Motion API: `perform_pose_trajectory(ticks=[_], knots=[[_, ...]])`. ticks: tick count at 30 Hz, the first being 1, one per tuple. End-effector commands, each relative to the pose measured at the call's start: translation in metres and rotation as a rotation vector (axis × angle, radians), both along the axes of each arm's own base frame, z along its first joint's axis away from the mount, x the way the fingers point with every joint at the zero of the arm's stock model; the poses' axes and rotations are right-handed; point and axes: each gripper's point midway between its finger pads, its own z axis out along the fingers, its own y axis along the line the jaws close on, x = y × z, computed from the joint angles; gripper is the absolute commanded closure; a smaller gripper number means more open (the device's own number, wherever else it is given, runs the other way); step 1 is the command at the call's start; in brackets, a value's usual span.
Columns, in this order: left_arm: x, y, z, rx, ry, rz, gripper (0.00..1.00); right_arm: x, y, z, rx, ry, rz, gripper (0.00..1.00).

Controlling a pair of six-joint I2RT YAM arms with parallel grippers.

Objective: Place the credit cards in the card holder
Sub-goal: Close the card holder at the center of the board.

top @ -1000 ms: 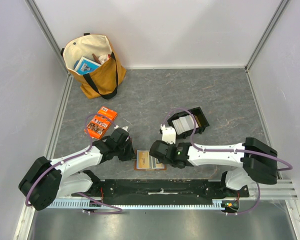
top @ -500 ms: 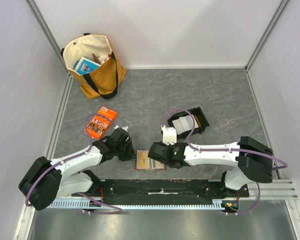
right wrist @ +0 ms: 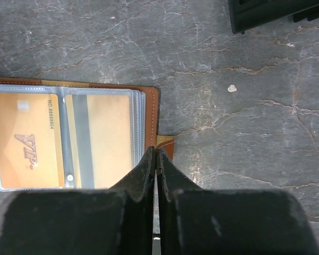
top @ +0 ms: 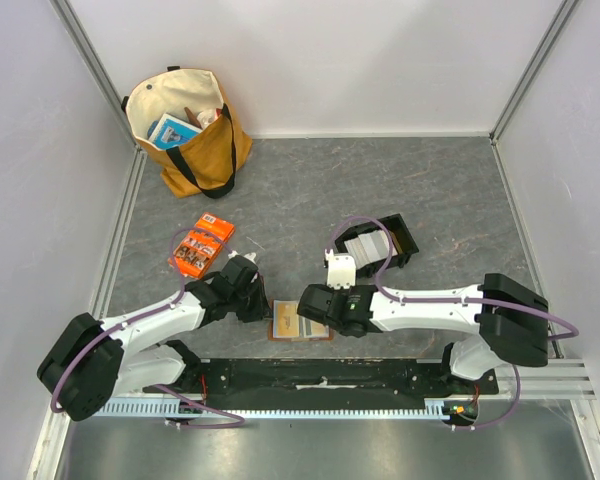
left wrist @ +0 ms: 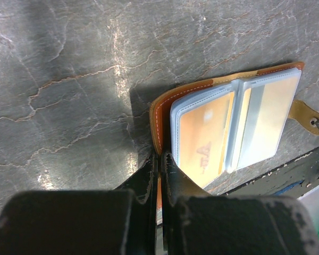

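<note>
We are counting one card holder (top: 298, 324) lying open at the near edge of the table (top: 310, 190), two orange cards (right wrist: 29, 141) in its clear sleeves, and one black tray (top: 408, 236) of pale cards (top: 367, 246) (stacked, so uncountable). The left gripper (left wrist: 160, 159) is pinching the holder's left cover. The right gripper (right wrist: 156, 154) is pressing its fingers together at the right edge, and we cannot tell whether it is gripping anything.

Your grey surface (top: 310, 190) carries: open card holder (top: 282, 325) between left hand (left wrist: 158, 159) and right hand (right wrist: 155, 151); orange packet (top: 201, 245) beyond left; black tray (top: 408, 236) beyond right; tote bag (top: 195, 140) farthest.
</note>
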Motion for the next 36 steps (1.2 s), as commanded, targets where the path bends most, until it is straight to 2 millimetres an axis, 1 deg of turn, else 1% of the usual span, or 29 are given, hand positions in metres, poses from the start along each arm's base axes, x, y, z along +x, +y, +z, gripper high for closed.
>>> perform_pose_trajectory(ticks=[1,3,5,11,13,16,20,27,33,36], knots=[[0.007,-0.002,0.009,-0.008,-0.023,0.024,0.98,0.004,-0.012,0.007,0.009,-0.045,-0.041,0.98],[0.008,-0.002,0.013,-0.011,-0.027,0.023,0.98,0.003,-0.013,0.007,0.025,-0.039,-0.039,1.0],[0.008,-0.004,0.019,-0.024,-0.036,0.018,0.98,0.003,-0.015,0.006,0.044,-0.034,-0.038,1.0],[0.013,-0.016,0.046,-0.081,-0.064,-0.014,0.98,0.0,-0.014,0.0,0.155,-0.006,-0.041,1.0],[0.013,-0.019,0.054,-0.094,-0.066,-0.022,0.98,-0.001,-0.012,0.0,0.199,-0.001,-0.039,1.0],[0.015,-0.023,0.063,-0.115,-0.073,-0.032,0.98,-0.001,-0.003,0.003,0.273,0.0,-0.029,1.0],[0.015,-0.033,0.074,-0.155,-0.062,-0.054,0.98,-0.002,0.003,0.0,0.313,0.016,-0.02,1.0],[0.015,-0.048,0.08,-0.208,-0.02,-0.074,0.98,-0.007,0.014,-0.005,0.375,0.039,0.004,1.0],[0.014,-0.058,0.077,-0.253,0.019,-0.076,0.98,-0.009,0.016,-0.01,0.401,0.048,0.003,1.0],[0.014,-0.066,0.081,-0.294,0.03,-0.082,0.98,-0.01,0.015,-0.011,0.413,0.049,-0.002,1.0]])
